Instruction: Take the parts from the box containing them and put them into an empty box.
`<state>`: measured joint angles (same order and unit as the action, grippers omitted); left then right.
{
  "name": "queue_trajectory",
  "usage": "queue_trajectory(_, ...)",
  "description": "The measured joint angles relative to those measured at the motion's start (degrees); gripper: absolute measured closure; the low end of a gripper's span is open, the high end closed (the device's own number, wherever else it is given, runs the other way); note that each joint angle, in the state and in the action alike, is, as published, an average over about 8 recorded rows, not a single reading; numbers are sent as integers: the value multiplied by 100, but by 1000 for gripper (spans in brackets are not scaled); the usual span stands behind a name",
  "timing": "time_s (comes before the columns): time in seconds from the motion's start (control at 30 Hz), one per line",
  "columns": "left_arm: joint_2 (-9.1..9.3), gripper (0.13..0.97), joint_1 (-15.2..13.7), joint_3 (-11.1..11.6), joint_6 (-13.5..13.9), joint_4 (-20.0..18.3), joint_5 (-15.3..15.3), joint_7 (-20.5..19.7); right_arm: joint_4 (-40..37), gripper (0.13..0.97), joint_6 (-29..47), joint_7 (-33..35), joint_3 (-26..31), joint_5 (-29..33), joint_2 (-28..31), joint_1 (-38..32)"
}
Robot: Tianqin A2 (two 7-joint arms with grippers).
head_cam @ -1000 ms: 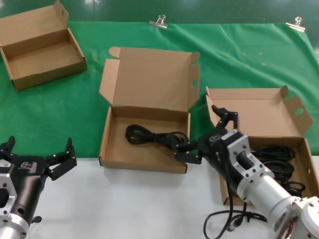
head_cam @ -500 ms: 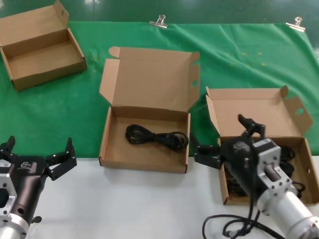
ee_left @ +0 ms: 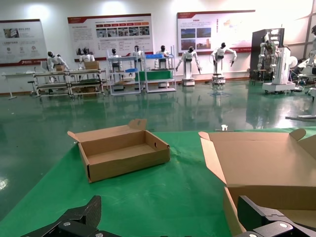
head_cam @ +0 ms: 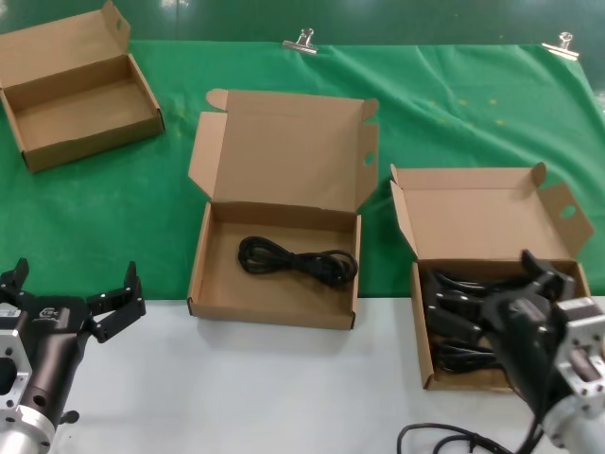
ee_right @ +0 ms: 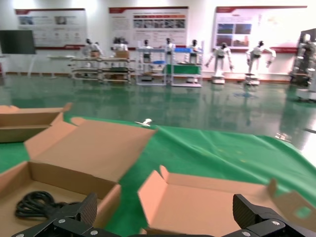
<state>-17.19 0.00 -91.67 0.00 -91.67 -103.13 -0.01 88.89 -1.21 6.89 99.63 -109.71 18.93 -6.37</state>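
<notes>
Several black coiled cords (head_cam: 454, 326) lie tangled in the low box with the splayed ear flaps (head_cam: 487, 222), at the table's (head_cam: 236, 388) near right; one cord (head_cam: 298, 260) already rests in the large middle box (head_cam: 284, 156). The right gripper (head_cam: 492, 288) hangs over the source box with its jaws spread, holding nothing. Likely trouble: tangled loops could drag a second cord out, or a jaw could snag the front wall. Room is tight between the two boxes' walls and open above. The left gripper (head_cam: 71, 298) waits open at the near left; a small box (head_cam: 76, 85) sits well apart.
</notes>
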Motion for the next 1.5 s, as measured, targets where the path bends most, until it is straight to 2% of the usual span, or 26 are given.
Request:
queue_trajectory(0.3, 0, 132, 0, 0, 0, 0, 0, 0, 192, 129, 84, -478, -550, 454, -120, 440)
queue_trajectory(1.5, 0, 132, 0, 0, 0, 0, 0, 1, 201, 129, 88, -498, -574, 475, -125, 459)
